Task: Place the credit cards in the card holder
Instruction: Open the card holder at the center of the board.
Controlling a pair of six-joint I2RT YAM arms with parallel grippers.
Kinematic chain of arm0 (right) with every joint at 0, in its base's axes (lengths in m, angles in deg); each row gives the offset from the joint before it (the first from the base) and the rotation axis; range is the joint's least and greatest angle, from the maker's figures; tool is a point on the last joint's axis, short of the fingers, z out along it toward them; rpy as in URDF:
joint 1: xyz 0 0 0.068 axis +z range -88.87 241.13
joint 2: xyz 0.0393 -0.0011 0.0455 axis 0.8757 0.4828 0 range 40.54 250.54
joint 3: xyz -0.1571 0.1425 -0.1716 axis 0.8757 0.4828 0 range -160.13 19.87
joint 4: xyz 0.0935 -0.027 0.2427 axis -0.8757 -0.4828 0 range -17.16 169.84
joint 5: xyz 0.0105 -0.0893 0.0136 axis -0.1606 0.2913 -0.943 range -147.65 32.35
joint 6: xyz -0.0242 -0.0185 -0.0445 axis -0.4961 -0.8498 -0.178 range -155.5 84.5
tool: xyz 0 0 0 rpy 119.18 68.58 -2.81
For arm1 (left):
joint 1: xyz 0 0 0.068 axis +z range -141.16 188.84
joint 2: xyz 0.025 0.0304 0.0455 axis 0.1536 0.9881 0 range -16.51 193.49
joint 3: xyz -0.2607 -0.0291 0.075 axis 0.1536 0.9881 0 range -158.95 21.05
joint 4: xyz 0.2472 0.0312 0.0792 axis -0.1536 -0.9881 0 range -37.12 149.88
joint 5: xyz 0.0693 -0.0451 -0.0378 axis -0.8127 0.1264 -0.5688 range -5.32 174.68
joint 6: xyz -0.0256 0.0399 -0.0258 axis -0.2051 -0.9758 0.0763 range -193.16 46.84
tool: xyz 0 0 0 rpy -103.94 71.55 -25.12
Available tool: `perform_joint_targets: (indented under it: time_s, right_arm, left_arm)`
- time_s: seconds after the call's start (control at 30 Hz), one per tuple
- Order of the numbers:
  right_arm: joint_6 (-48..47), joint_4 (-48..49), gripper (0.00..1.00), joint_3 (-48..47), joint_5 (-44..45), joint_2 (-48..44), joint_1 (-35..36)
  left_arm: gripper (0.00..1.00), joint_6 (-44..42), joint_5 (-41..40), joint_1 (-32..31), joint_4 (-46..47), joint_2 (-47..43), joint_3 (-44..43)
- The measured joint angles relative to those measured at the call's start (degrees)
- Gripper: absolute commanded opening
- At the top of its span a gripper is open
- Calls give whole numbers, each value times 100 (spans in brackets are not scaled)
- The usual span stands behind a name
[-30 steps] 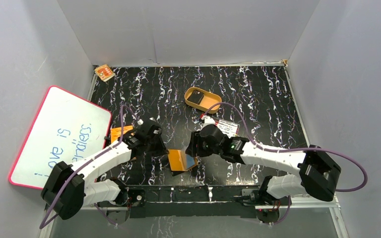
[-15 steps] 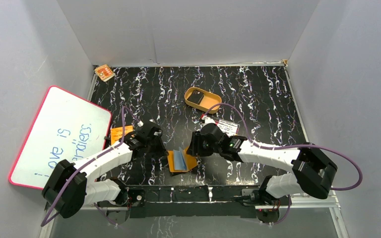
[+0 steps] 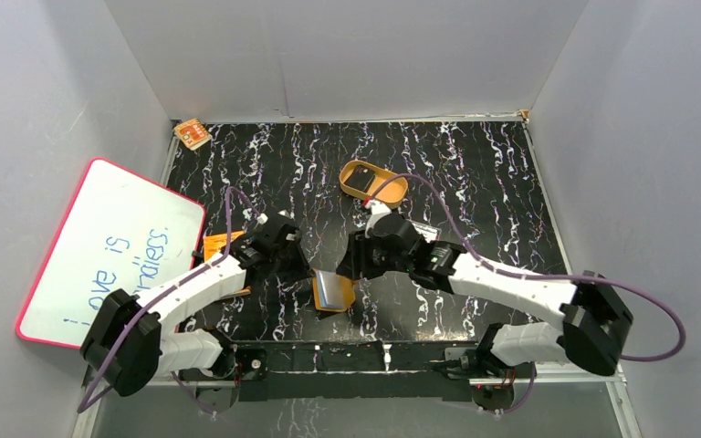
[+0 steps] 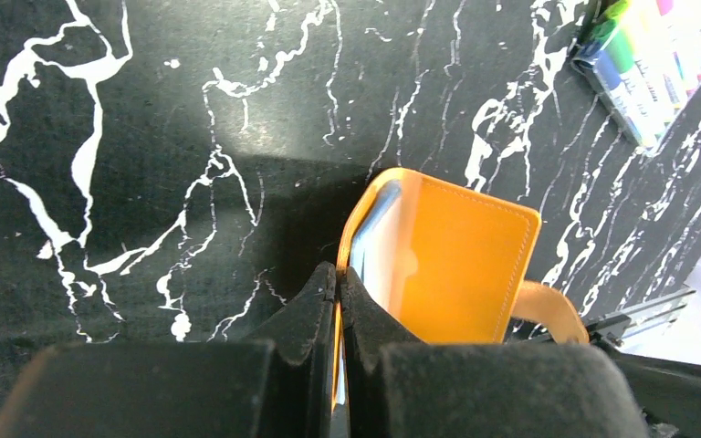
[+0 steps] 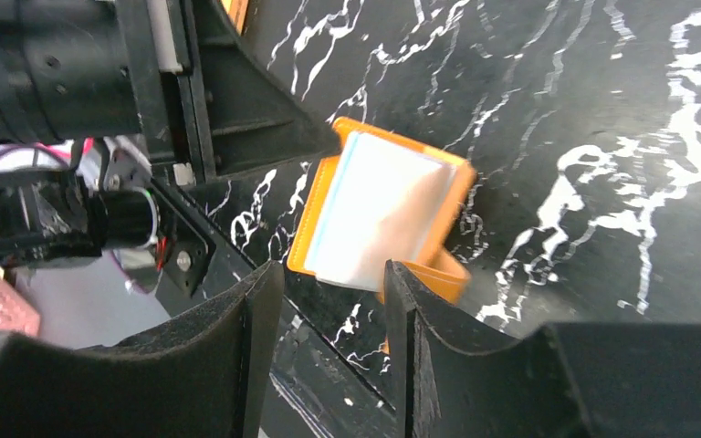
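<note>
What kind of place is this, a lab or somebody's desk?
Probably a robot test cell in a lab: plain grey panel walls box in a black marbled tabletop, with a left arm and right arm bolted at its near edge.

Plain grey walls (image 3: 329,55), black tabletop (image 3: 484,164) w/ white veins, whiteboard (image 3: 109,246) at left

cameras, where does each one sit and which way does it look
Top: fixed above and behind the arms, looking down on the table; both arms show, bases at the bottom.
Left wrist: looks along the left hand, shut on the edge of the wallet.
Right wrist: looks past the open right hand at the wallet's pale inside.
Shared: all three show the wallet.
</note>
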Motion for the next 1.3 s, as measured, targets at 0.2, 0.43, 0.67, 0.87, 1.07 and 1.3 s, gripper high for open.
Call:
perform_joint_targets:
  time_s: [0.2, 0.43, 0.67, 0.87, 1.07, 1.3]
  right_arm:
    - [-22, 374, 54, -55, -787, 901, 42]
    - [-31, 595, 58, -70, -1073, 1078, 109]
    - [-15, 649, 65, -103, -1010, 1537, 109]
    - [20, 658, 68, -103, -841, 1794, 109]
    - [66, 623, 69, -133, -752, 1993, 109]
    - [98, 614, 73, -245, -686, 2205, 114]
  left_arm:
    - [0, 28, 85, 2, 33, 24, -109]
    - [0, 50, 153, 2, 31, 24, -140]
    - [0, 90, 173, 2, 57, 39, -151]
    - [0, 96, 179, 2, 81, 52, -149]
    - [0, 109, 197, 0, 120, 103, -142]
    - [0, 107, 203, 2, 118, 103, -142]
